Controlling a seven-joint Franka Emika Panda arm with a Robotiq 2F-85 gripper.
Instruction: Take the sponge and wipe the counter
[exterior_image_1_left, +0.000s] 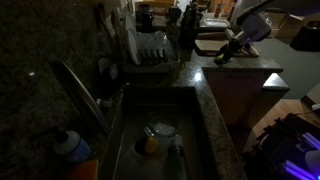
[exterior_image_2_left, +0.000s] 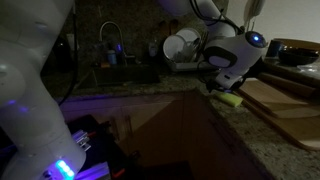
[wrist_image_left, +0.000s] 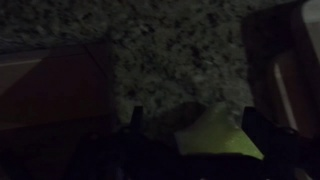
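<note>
Sponge (exterior_image_2_left: 229, 99) lies flat on the counter (exterior_image_2_left: 250, 145), near its rounded front edge in an exterior view, just beside the pale wooden boards (exterior_image_2_left: 285, 105) and directly under the pincer (exterior_image_2_left: 222, 88). Going left to right in that view: the tap (exterior_image_2_left: 106, 40) and sink come first, then the dish rack (exterior_image_2_left: 180, 48) with white plates stood on edge to drain, then the arm's pale wrist bent over the sponge. In an exterior view from the sink end, the sink basin (exterior_image_1_left: 125, 150) holds a round dish (exterior_image_1_left: 162, 129) and an orange-yellow lump (exterior_image_1_left: 150, 146); a dark-topped bottle (exterior_image_1_left: 70, 145) stands at the sink's near left corner, and the pincer (exterior_image_1_left: 226, 55) is far off at the counter's end. The wrist view shows the sponge (wrist_image_left: 222, 138) between two dark fingers (wrist_image_left: 137, 122), which stand apart on either side of it; whether they press it I cannot tell, though the low posture suits either gripping or pressing it down to wipe. The speckled stone around it looks bare, so sweeping room exists.
</note>
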